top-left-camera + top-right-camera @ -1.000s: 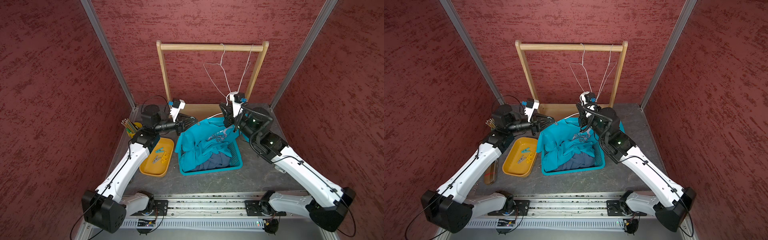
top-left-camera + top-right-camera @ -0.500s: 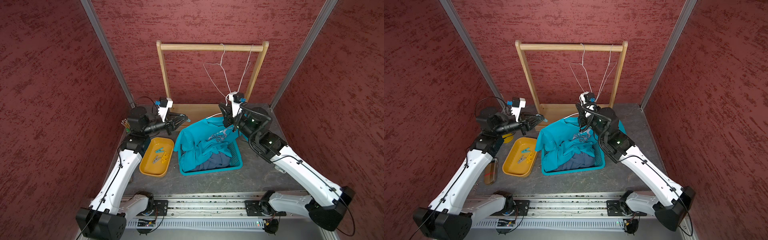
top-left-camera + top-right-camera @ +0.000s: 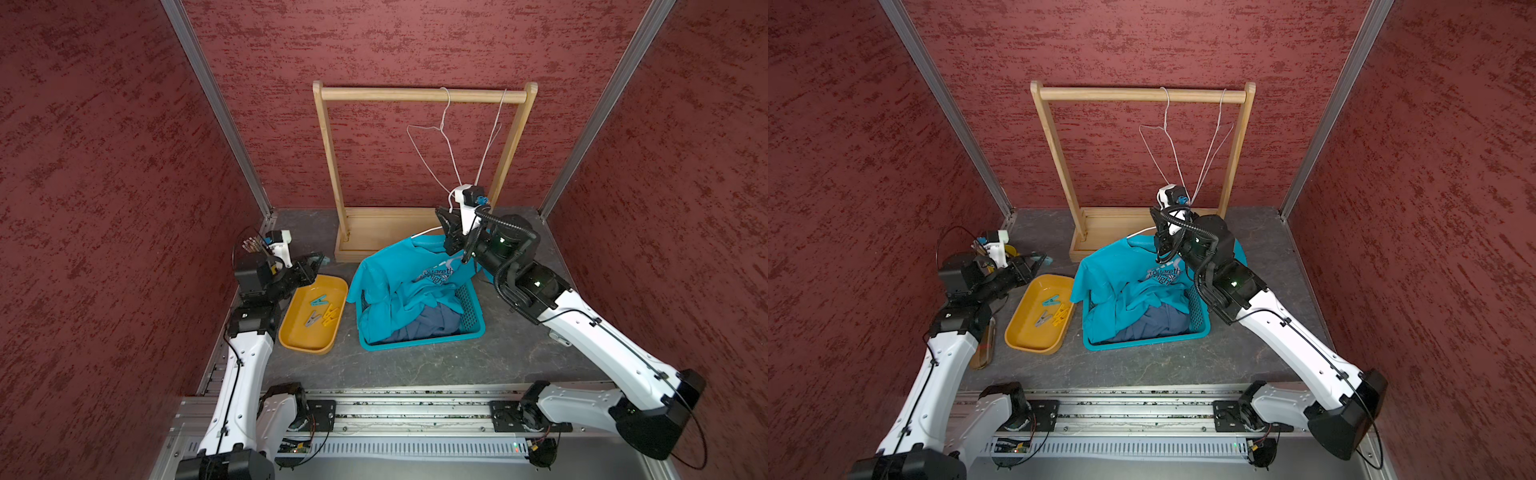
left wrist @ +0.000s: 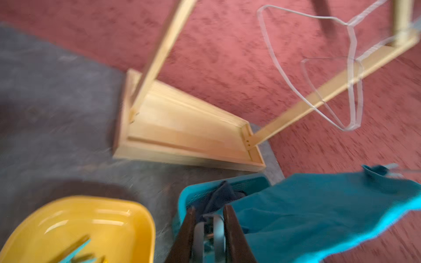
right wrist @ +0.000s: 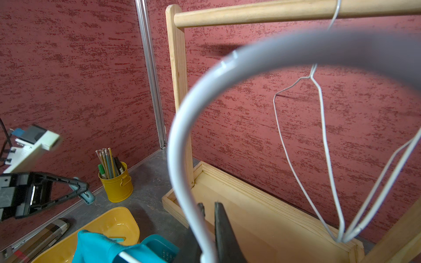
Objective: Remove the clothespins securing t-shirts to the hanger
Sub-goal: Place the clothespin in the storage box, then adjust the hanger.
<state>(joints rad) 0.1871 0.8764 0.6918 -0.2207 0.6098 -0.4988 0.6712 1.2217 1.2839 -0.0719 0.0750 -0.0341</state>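
My left gripper is shut on a grey-blue clothespin, high above the yellow tray. In the tray lie a teal clothespin, a grey one and yellow ones. My right gripper is shut on the white hanger, whose hook curls up past the wrist camera. The teal t-shirt hangs from it, draping into the teal basket. A dark blue t-shirt lies bunched underneath.
A wooden rack stands at the back wall with two bare wire hangers on its bar. A yellow cup of pencils sits in the back left corner. Red walls close in on three sides.
My left arm has swung left and down, from the teal t-shirt toward the tray, carrying the clothespin. The right arm and hanger have stayed put.
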